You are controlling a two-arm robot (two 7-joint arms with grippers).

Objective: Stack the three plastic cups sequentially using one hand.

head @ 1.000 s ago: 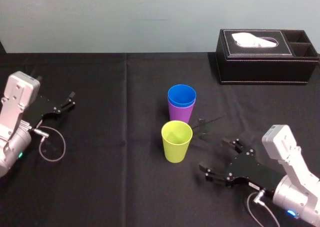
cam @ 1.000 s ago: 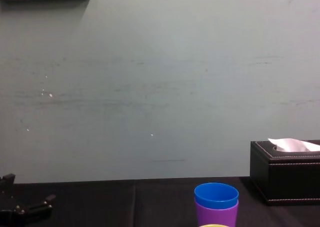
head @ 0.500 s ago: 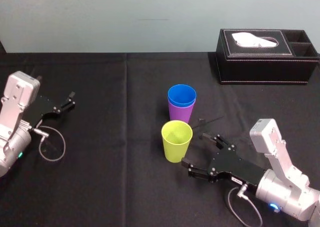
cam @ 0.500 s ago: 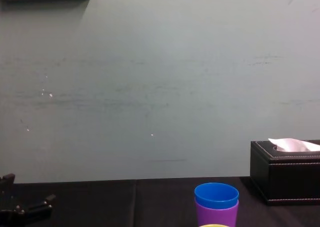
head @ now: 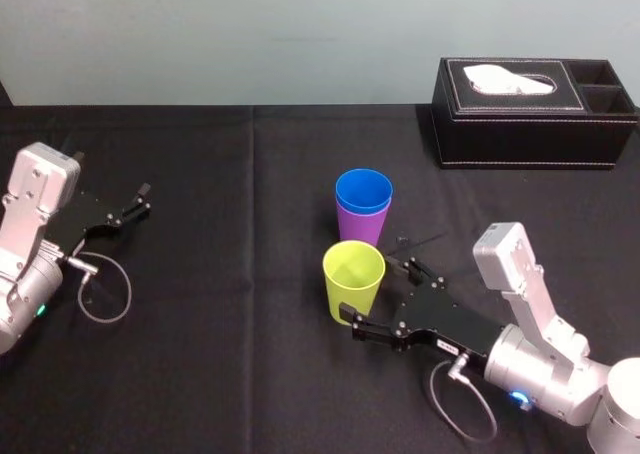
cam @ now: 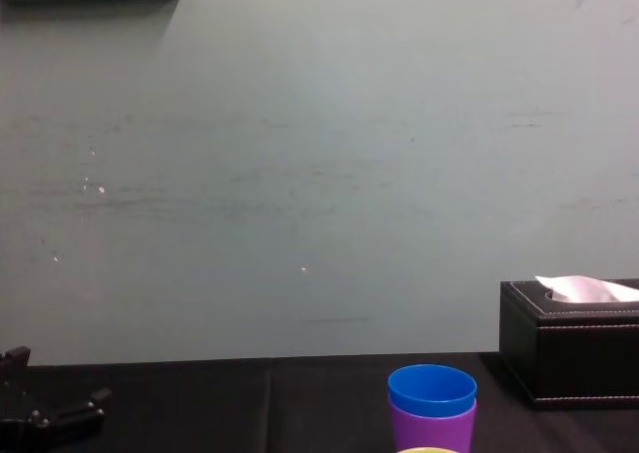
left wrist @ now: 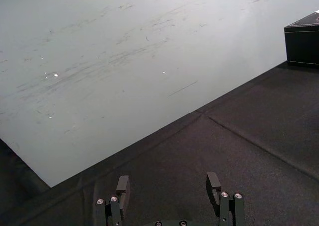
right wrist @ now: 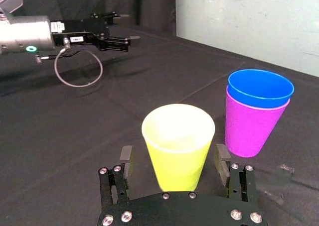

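the right gripper (head: 372, 292) has slid in from the near right; its released fingers now flank the yellow-green cup (head: 354, 279) mid-bench, seemingly without touching; just beyond, the blue cup (head: 363, 189) sits nested in the purple cup (head: 360, 229); the last pick-up looks ready; the left gripper (head: 135, 202) is parked at the left, fingers apart.
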